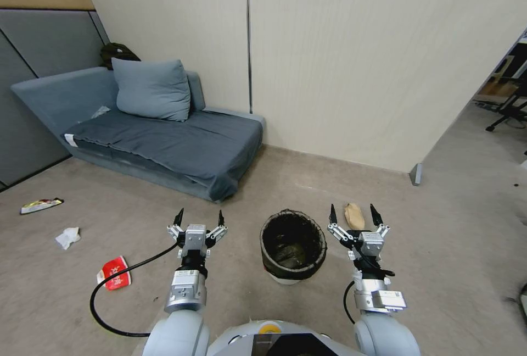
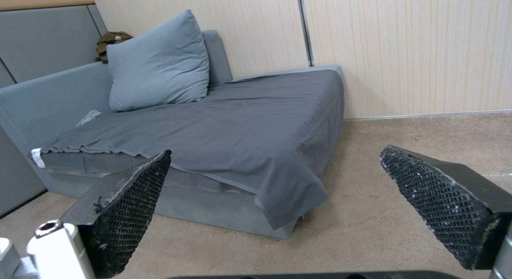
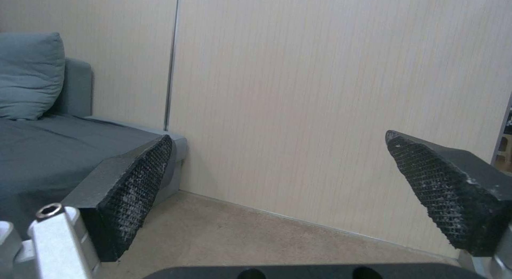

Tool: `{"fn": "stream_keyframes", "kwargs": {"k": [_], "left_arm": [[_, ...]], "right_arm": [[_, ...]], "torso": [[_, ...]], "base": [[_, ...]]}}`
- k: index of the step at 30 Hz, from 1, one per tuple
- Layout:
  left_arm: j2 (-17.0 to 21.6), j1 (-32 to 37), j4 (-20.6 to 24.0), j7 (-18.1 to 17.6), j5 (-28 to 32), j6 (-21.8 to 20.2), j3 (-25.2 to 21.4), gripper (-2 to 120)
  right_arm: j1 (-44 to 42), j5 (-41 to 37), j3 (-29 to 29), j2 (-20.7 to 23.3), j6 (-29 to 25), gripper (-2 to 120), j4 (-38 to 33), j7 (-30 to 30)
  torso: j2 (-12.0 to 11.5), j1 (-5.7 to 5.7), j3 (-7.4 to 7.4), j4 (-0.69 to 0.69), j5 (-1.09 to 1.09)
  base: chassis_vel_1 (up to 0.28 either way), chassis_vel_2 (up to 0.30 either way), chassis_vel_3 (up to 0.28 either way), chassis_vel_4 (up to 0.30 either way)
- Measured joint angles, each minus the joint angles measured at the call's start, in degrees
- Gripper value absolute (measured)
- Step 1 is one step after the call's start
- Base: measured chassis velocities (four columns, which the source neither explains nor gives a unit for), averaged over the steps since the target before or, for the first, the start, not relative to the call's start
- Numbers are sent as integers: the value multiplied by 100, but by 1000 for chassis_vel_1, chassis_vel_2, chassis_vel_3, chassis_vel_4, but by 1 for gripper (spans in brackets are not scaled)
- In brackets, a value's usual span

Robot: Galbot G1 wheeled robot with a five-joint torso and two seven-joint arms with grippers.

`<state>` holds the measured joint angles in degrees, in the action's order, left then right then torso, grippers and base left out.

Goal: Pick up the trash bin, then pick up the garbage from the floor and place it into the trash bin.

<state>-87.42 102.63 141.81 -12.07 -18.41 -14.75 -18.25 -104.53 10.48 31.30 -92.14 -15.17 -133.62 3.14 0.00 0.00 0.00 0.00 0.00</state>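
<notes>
Head view shows the small round white plastic trash bin point(image 1: 292, 246) with its dark liner bag standing upright on the beige carpet floor point(image 1: 450, 268), between the two arms. The left gripper point(image 1: 198, 217) and the right gripper point(image 1: 355, 214) hover on either side of it, both with jaws spread wide and empty. A tan paper piece point(image 1: 354, 215) lies behind the right gripper; a red-and-white wrapper point(image 1: 113, 272), a white tissue wad point(image 1: 68, 237) and a flat snack wrapper point(image 1: 40, 205) lie to the left. A one-sided grip on the thin rim could tip the light bin, I think.
</notes>
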Motion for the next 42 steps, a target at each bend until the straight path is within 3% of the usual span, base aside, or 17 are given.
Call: {"fn": "stream_keyframes", "kwargs": {"k": [7, 12, 15, 16, 20, 26, 33, 39, 42], "left_arm": [[9, -4, 7, 9, 45, -22, 29, 100], [111, -39, 5, 309, 439, -32, 59, 100], [335, -215, -52, 740, 1339, -95, -12, 100], [335, -215, -52, 740, 1339, -95, -12, 100], [573, -426, -132, 1083, 2394, -346, -104, 100], [796, -586, -241, 1428, 3259, -584, -149, 100], [1075, -1072, -605, 1649, 3911, -963, -171, 100], [1038, -1287, -944, 1705, 4083, -1153, -101, 99], [971, -1534, -1370, 1733, 4280, -1301, -3, 97]], "right_arm": [[-4, 118, 21, 0, -11, 100, 13, 3], [2, 225, 43, 0, -13, 100, 37, 0], [3, 268, 63, 0, -11, 100, 38, -16], [3, 268, 63, 0, -11, 100, 38, -16], [19, 271, 48, 0, 15, 100, 40, -18], [39, 247, 30, 0, 85, 100, 41, -20], [43, 246, 56, 0, 123, 100, 36, -30], [58, 270, 80, 0, 159, 100, 34, -31], [74, 292, 71, 0, 168, 100, 81, -34]], "torso": [[0, 0, 0, 0, 0], [0, 0, 0, 0, 1], [0, 0, 0, -1, 0], [0, 0, 0, -1, 0], [0, 0, 0, 0, 0], [0, 0, 0, 0, 0], [0, 0, 0, -1, 0], [0, 0, 1, -1, 0], [0, 0, 1, 0, 0]], "base": [[0, 0, 0, 0], [0, 0, 0, 0], [0, 0, 0, 0], [0, 0, 0, 0], [0, 0, 0, 0], [0, 0, 0, 0], [0, 0, 0, 0], [0, 0, 0, 0], [0, 0, 0, 0]]}}
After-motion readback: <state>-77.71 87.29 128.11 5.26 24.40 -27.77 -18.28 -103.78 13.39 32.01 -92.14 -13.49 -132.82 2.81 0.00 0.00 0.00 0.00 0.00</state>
